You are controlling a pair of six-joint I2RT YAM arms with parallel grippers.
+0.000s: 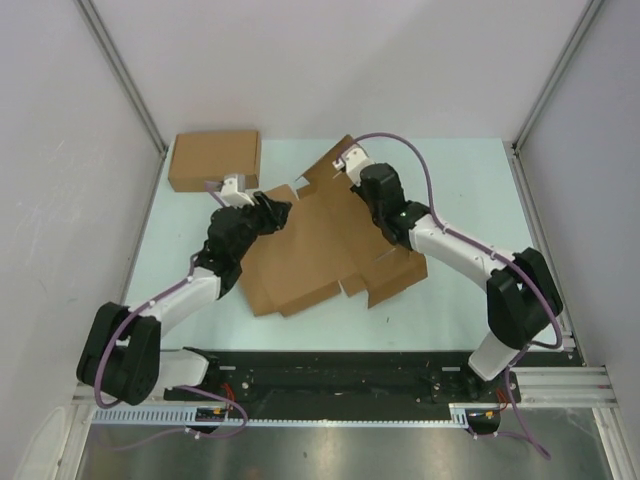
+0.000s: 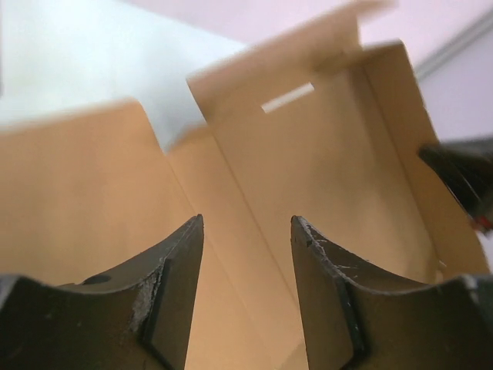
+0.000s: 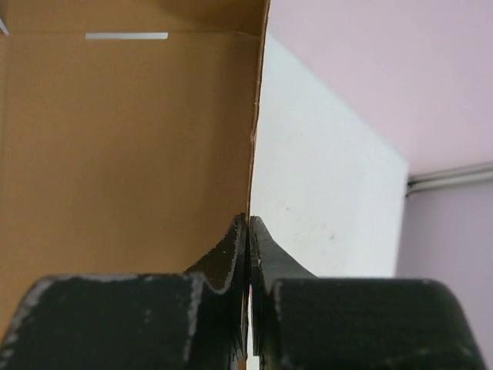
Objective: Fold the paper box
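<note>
The pale worktop [image 1: 470,190] carries the paper box [image 1: 320,250], a brown die-cut cardboard sheet with side flaps and tabs. It lies across the middle and reaches toward the far edge. A ready-made flat brown cardboard box [image 1: 213,158] sits at the far left corner, well apart from the folding.

The right pincer [image 3: 248,220] is at the far end of the sheet. It is clenched on the thin edge of a panel that stands up from the worktop. The left pincer [image 2: 246,223] is at the sheet's left side with its jaws apart, and nothing shows gripped between them. The cardboard lies just beyond its tips.

By my reading, the task is at an early stage. One far panel is raised, and a wall with a narrow cut slot [image 2: 286,98] is up beside it. The near flaps and tabs lie flat and spread out. Left to do are raising the other walls, tucking the tabs and closing the lid.

No brand, label or writing can be read on either piece of cardboard; the surfaces that show are plain brown.
</note>
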